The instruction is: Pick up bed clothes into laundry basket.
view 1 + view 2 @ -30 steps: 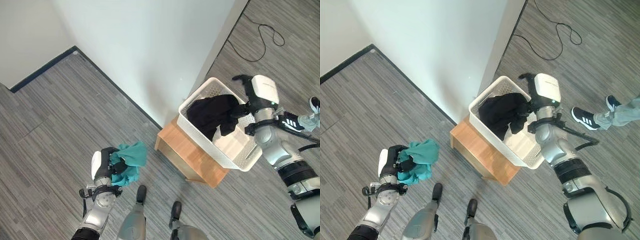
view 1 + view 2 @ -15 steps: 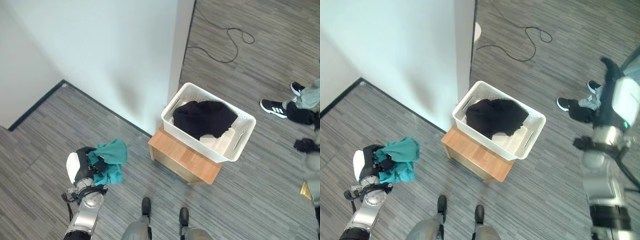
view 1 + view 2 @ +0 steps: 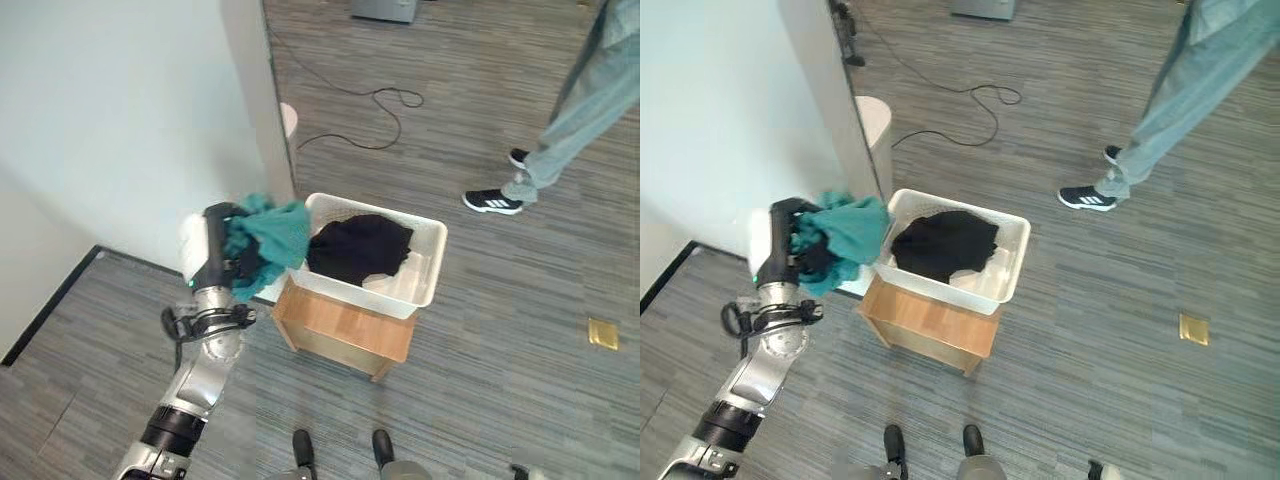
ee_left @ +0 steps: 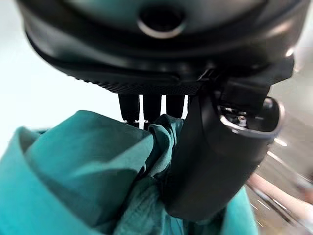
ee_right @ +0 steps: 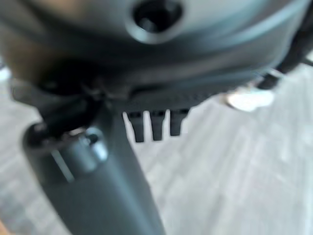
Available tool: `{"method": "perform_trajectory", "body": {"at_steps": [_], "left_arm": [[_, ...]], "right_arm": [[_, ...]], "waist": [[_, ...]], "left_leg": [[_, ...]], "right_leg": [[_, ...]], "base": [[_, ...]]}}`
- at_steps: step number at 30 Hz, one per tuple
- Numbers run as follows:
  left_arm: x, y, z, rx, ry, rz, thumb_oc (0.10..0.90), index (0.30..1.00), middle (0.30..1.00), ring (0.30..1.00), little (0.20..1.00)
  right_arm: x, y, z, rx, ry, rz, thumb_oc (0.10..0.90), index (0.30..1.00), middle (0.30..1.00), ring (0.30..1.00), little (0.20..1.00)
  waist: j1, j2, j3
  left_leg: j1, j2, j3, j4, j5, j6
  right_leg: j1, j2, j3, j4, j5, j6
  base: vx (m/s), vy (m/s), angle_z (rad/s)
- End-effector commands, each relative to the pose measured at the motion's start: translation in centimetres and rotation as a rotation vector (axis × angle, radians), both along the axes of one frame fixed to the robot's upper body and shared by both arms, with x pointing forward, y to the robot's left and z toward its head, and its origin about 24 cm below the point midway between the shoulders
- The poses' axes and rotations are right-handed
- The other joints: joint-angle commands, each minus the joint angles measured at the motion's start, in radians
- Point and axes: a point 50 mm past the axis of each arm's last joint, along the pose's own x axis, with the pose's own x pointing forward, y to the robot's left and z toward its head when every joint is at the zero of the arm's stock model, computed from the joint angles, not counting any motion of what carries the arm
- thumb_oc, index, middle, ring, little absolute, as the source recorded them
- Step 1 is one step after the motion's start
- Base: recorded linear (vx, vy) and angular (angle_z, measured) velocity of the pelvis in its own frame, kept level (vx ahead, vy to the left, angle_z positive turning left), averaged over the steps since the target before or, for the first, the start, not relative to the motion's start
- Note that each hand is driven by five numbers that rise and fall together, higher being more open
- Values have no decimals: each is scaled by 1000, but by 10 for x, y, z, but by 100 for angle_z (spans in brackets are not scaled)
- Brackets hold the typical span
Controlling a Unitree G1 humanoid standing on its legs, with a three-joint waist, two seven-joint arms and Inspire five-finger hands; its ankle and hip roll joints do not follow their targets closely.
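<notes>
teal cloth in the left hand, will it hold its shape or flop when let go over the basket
Probably floppy: the teal cloth bunches in folds around the left hand and its loose end droops toward the white laundry basket. It looks light, so it should drop softly onto the black garment, though a trailing edge might catch the rim.

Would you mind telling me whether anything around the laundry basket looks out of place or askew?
Nothing looks spilled or damaged. The white laundry basket sits on a small wooden stand and overhangs its edges, with black clothing inside. The left hand grips teal cloth beside the rim.
</notes>
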Motion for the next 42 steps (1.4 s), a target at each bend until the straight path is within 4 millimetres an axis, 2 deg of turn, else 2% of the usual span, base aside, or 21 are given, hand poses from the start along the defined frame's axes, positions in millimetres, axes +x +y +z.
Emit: {"method": "perform_trajectory", "body": {"at_steps": [1, 4, 7, 9, 10, 11, 13, 17, 23, 24, 27, 31, 32, 33, 34, 36, 42], "left_arm": [[2, -20, 97, -43, -440, -136, 400, 300, 300, 300, 300], [10, -29, 109, -46, -468, -157, 400, 300, 300, 300, 300], [28, -39, 120, 30, -466, -134, 400, 300, 300, 300, 300], [44, -47, 122, 86, -437, -117, 400, 300, 300, 300, 300], [59, -52, 124, 148, -396, -91, 400, 300, 300, 300, 300], [60, -53, 125, 148, -399, -93, 400, 300, 300, 300, 300], [76, -61, 132, 219, -357, -75, 400, 300, 300, 300, 300], [90, -62, 132, 309, -302, -34, 400, 300, 300, 300, 300], [105, -51, 120, 469, -201, 54, 400, 300, 300, 300, 300], [109, -48, 113, 533, -164, 82, 400, 300, 300, 300, 300], [115, -44, 97, 630, -98, 130, 400, 300, 300, 300, 300], [119, -24, 78, 734, -4, 217, 400, 300, 300, 300, 300], [119, -23, 81, 719, -12, 219, 400, 300, 300, 300, 300], [119, -23, 82, 718, -13, 220, 555, 533, 533, 533, 533], [118, -27, 80, 709, -22, 206, 800, 900, 900, 900, 900], [118, -30, 78, 703, -28, 191, 800, 900, 900, 900, 900], [115, -37, 77, 695, -66, 168, 800, 900, 900, 900, 900]], "right_arm": [[-22, -2, -3, -10, 80, -17, 800, 900, 900, 900, 900], [-25, 1, -5, 13, 92, -21, 800, 900, 900, 900, 900], [-25, 0, -4, 23, 83, -46, 800, 900, 900, 900, 900], [-19, -2, -3, 17, 67, -37, 800, 900, 900, 900, 900], [-13, -4, -2, 10, 55, -20, 800, 900, 900, 900, 900], [-12, -4, -2, 11, 52, -22, 800, 900, 900, 900, 900], [-4, -9, 0, -8, 45, 0, 800, 900, 900, 900, 900], [3, -12, 2, -19, 25, 4, 800, 900, 900, 900, 900], [3, -12, 2, -19, 14, -7, 800, 900, 900, 900, 900], [-1, -9, 0, -11, 23, -11, 800, 900, 900, 900, 900], [8, -4, 0, -3, 9, 14, 800, 900, 900, 900, 900], [20, 8, -2, 25, -49, 25, 800, 900, 900, 900, 900], [34, -12, 6, -18, -60, -11, 800, 900, 900, 900, 900], [35, -13, 6, -18, -62, -11, 800, 900, 900, 900, 900], [45, -15, 9, -22, -93, -8, 800, 900, 900, 900, 900], [51, -16, 11, -14, -111, -6, 800, 900, 900, 900, 900], [42, -16, 9, 2, -101, -21, 800, 900, 900, 900, 900]], "waist": [[25, -46, -71], [11, -48, -77], [-11, -46, -85], [-28, -46, -88], [-46, -45, -95], [-44, -46, -93], [-67, -42, -100], [-85, -38, -101], [-107, -41, -99], [-111, -45, -98], [-120, -61, -73], [-130, -71, -49], [-115, -73, -41], [-116, -72, -42], [-111, -73, -36], [-109, -75, -29], [-106, -75, -26]], "left_leg": [[57, 17, 37, 2, -144, -35], [62, 20, 47, 2, -146, -35], [64, 25, 56, 2, -145, -38], [65, 27, 63, 2, -146, -40], [66, 29, 70, 2, -146, -42], [66, 29, 70, 2, -146, -42], [66, 30, 78, 2, -147, -44], [61, 30, 90, 2, -149, -44], [50, 33, 109, 2, -149, -46], [39, 34, 109, 2, -148, -47], [-4, 36, 107, 2, -135, -50], [-64, 34, 119, 2, -122, -52], [-89, 33, 121, 2, -116, -54], [-92, 33, 121, 2, -116, -54], [-102, 33, 122, 2, -114, -54], [-109, 33, 124, 2, -111, -55], [-110, 30, 135, 2, -115, -56]], "right_leg": [[-13, -59, 31, 16, -31, 78], [-16, -55, 41, 16, -29, 80], [-19, -52, 48, 16, -28, 81], [-22, -48, 55, 17, -26, 83], [-25, -48, 59, 17, -22, 85], [-26, -48, 60, 17, -22, 86], [-35, -48, 66, 17, -16, 92], [-51, -47, 76, 17, -10, 98], [-74, -46, 85, 15, -1, 103], [-84, -45, 82, 14, 2, 104], [-126, -42, 78, 17, 12, 105], [-187, -40, 72, 14, 33, 109], [-205, -41, 62, 9, 39, 111], [-208, -41, 62, 9, 39, 111], [-218, -43, 60, 8, 42, 111], [-227, -43, 60, 7, 43, 111], [-236, -48, 54, 4, 42, 113]], "base": [[0, 16, -13], [19, 0, -16], [27, 4, -7], [33, 2, -7], [25, -1, -18], [29, -6, -17], [29, 7, -11], [13, 13, -17], [12, 5, -13], [6, -21, -13], [-74, -31, -5], [-97, -26, -1], [-77, -31, 0], [-68, -35, 0], [-39, -6, 2], [-37, -2, 3], [1, -1, -3]]}}
